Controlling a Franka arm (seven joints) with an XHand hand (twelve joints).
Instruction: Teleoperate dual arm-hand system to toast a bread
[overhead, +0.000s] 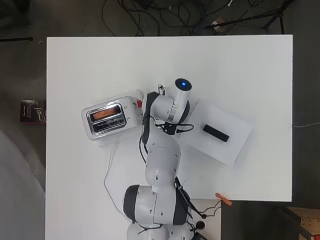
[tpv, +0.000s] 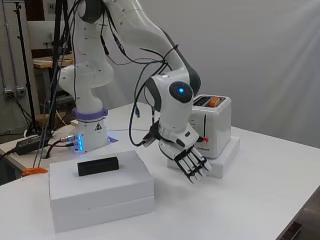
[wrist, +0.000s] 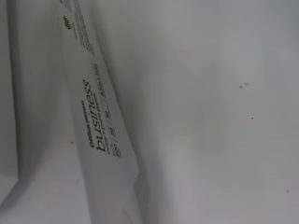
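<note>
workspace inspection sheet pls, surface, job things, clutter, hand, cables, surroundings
surface: white table, mostly bare.
job's things: white toaster on a flat white pad; orange-brown bread sits in one slot, the other slot looks empty.
clutter: black block on a white box, apart from the toaster.
hand: hand open, fingers straight and pointing down beside the toaster, holding nothing.
cables: white cord runs from the toaster across the table; black cables along the arm.
surroundings: orange clamp at the table edge; cables on the floor beyond the table.
</note>
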